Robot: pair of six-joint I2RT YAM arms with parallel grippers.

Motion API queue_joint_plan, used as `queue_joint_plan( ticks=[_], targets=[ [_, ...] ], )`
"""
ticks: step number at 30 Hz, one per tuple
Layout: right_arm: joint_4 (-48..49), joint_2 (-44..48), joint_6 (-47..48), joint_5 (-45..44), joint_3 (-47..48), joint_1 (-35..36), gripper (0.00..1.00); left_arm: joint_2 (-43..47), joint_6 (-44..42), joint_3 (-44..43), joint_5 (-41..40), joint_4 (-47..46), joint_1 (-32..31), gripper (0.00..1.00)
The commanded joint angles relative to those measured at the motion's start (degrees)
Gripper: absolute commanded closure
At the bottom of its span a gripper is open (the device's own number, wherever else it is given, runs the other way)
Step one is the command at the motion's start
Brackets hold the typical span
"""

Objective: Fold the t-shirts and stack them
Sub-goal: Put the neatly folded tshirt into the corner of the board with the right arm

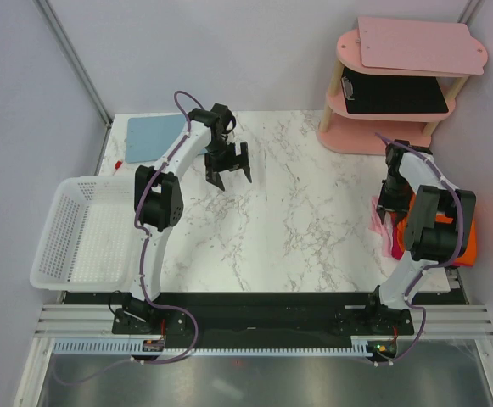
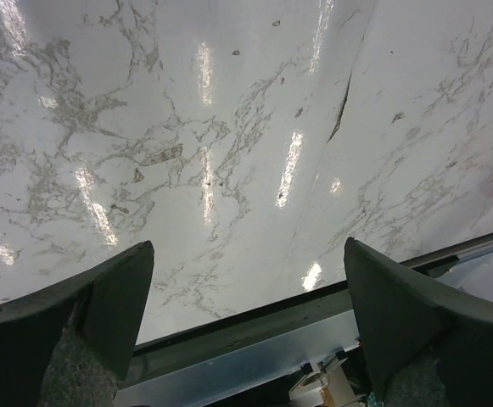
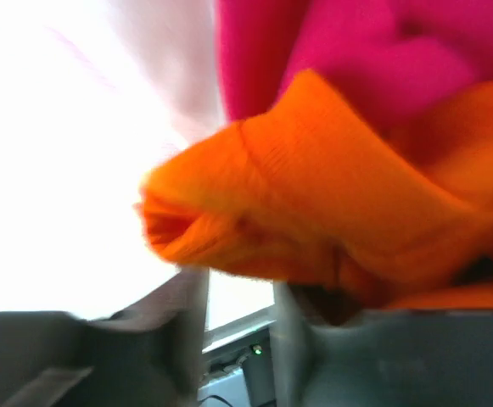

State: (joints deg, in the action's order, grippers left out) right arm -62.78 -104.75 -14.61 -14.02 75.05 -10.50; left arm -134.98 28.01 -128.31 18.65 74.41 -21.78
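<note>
**Shirts heaped at 3 o'clock edge; right jaws slightly parted at the orange fold**

Clock set on the top view, table centre as hub, 6 o'clock at the arm bases.

- Orange t-shirt (image 1: 469, 242) and magenta t-shirt (image 1: 392, 244): bunched together, unfolded, at the table (image 1: 297, 220) edge between 3 and 4 o'clock. The orange one hangs past the edge and is largely hidden behind the right arm.
- Right gripper (image 1: 389, 206): directly over the magenta side of the heap. In the wrist view its jaws stand a little apart, with a narrow gap between them. A rolled fold of orange cloth lies at the fingertips, with magenta at 12 to 1 o'clock of it. The frame is blurred, so I cannot tell whether any cloth is pinched.
- Left gripper (image 1: 227, 170): at 10 to 11 o'clock, above bare marble, well apart from the shirts. Its jaws are spread wide and hold nothing.
- White basket (image 1: 68, 237): off the table edge at 8 to 9 o'clock.
- Light-blue clipboard (image 1: 148, 136): flat at the 10 to 11 o'clock corner.
- Pink shelf (image 1: 399, 140): at 1 o'clock, with a pale pink board (image 1: 420, 42) on top.
</note>
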Motion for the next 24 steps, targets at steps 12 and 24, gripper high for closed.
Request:
queue_joint_plan(
  ticks=[12, 24],
  targets=[
    [1.70, -9.06, 1.08, 5.84, 21.36, 17.35, 0.32, 6.48, -2.08, 2.62, -4.77, -1.81, 0.07, 0.00],
    [1.79, -24.71, 1.78, 12.79, 43.14, 27.46, 0.02, 9.56, -1.91, 8.16, -5.47, -4.01, 2.79, 0.00]
  ],
)
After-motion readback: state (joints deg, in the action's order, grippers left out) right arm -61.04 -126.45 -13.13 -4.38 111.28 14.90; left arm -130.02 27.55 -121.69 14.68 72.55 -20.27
